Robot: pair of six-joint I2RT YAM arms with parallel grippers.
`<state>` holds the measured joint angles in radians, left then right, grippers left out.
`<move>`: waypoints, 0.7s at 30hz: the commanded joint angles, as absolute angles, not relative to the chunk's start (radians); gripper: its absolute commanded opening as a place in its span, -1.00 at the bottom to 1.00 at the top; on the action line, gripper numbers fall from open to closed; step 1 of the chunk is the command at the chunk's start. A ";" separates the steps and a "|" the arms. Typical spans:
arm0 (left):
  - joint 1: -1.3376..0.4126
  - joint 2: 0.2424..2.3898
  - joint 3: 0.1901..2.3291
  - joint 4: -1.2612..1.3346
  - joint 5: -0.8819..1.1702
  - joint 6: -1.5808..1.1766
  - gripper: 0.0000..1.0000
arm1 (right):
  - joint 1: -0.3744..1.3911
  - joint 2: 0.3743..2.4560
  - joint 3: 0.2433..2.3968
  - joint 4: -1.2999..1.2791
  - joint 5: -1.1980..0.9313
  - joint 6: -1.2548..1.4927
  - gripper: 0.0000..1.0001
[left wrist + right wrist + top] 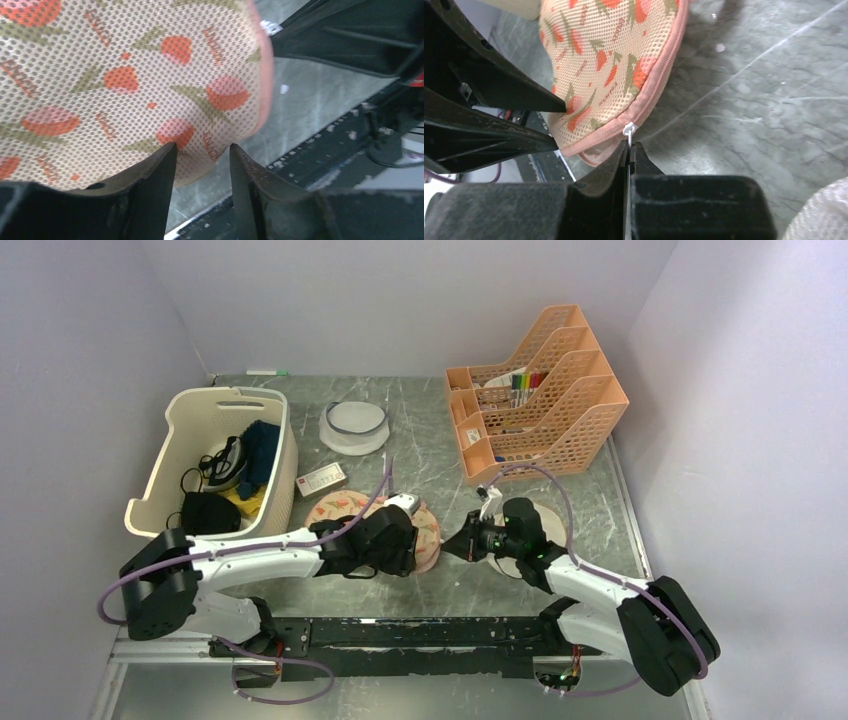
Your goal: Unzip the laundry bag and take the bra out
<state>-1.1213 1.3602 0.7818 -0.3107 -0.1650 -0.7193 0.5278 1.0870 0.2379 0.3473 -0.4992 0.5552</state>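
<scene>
The laundry bag (432, 532) is a peach pouch with a red floral print, lying at the table's middle front. It fills the left wrist view (125, 75) and shows in the right wrist view (609, 65). My left gripper (202, 149) is partly open at its near edge. My right gripper (630, 146) is shut on the white zip pull (629, 130) at the pink zip edge. A short stretch of zip gapes beside the pull and shows pale pink inside. The bra is hidden.
A cream slotted basket (170, 455) holding dark clothes stands at the left. A round white dish (353, 427) and a small white box (320, 480) lie behind the bag. An orange file rack (540, 390) stands back right. A round white disc (528, 565) lies under my right arm.
</scene>
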 commanded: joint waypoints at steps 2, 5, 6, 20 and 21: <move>-1.134 1.290 0.827 -0.299 -0.105 -0.694 0.23 | 0.547 1.081 0.192 0.447 -0.611 0.581 -1.00; -1.147 1.351 0.908 -0.337 -0.131 -0.686 0.37 | 0.548 1.031 0.167 0.427 -0.612 0.609 -1.00; -1.154 1.382 0.934 -0.346 -0.138 -0.683 0.38 | 0.547 1.007 0.160 0.416 -0.607 0.617 -1.00; -1.185 1.733 1.113 -0.357 -0.213 -0.639 -0.23 | 0.549 0.703 0.045 0.216 -0.485 0.725 -1.00; -1.186 1.739 1.119 -0.355 -0.212 -0.625 -0.29 | 0.549 0.699 0.039 0.211 -0.482 0.731 -1.00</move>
<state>-1.1862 1.7115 1.0767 -0.3355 -0.1612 -0.6758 0.5453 0.7368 0.0578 0.2382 -0.4934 0.6777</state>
